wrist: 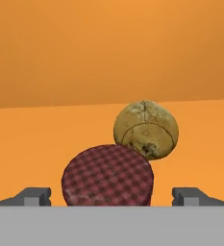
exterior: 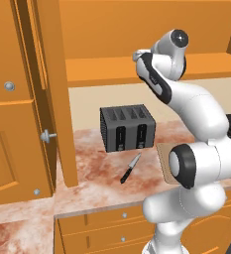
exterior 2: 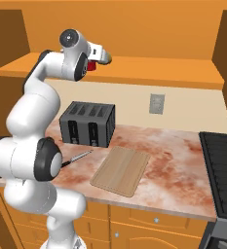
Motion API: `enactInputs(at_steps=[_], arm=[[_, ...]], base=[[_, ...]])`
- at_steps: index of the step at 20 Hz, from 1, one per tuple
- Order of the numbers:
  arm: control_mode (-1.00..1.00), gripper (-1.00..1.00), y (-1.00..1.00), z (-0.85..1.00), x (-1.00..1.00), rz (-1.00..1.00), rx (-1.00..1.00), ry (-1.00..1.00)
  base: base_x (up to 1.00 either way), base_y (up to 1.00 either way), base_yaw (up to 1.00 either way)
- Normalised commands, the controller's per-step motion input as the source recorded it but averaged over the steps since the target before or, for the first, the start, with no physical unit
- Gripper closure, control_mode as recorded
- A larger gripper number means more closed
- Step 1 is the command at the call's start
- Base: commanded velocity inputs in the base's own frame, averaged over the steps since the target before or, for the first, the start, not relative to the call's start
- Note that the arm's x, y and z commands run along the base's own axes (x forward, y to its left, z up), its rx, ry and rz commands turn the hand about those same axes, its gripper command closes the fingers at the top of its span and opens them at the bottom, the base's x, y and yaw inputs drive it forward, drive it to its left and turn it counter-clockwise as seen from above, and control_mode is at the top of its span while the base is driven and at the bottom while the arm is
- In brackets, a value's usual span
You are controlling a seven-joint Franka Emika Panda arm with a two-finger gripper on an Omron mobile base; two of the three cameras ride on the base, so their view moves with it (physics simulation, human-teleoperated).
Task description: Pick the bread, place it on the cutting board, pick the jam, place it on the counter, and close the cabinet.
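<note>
Bread [wrist: 146, 129]: round, lumpy, yellow-brown, cracked crust, on cabinet [exterior: 137, 69] shelf, just behind jam [wrist: 107, 175]. Jam lid red-checked, round, between spread, released gripper [wrist: 111, 197] tips, untouched. Below: marbled red-white counter [exterior 2: 178, 146] w/ tan wood board [exterior 2: 121, 170] nr front edge, black toaster [exterior 2: 88, 124], knife [exterior: 130, 167] beside.

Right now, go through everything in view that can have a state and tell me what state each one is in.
gripper: open, fingers either side of the jam
jam: lid on, upright on the cabinet shelf
bread: on the shelf behind the jam, not picked yet
cabinet: door open
cutting board: flat on the counter, bare
knife: lying on the counter
</note>
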Motion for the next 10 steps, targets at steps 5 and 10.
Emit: enactInputs(at_steps=[5, 10], arm=[[-1.00, -1.00, 0.00, -0.16, 0.02, 0.00, 0.00, 0.00], [-1.00, 1.00, 0.00, -0.21, 0.01, 0.00, 0.00, 0.00]], base=[[0.00, 0.00, 0.00], [0.00, 0.00, 0.00]])
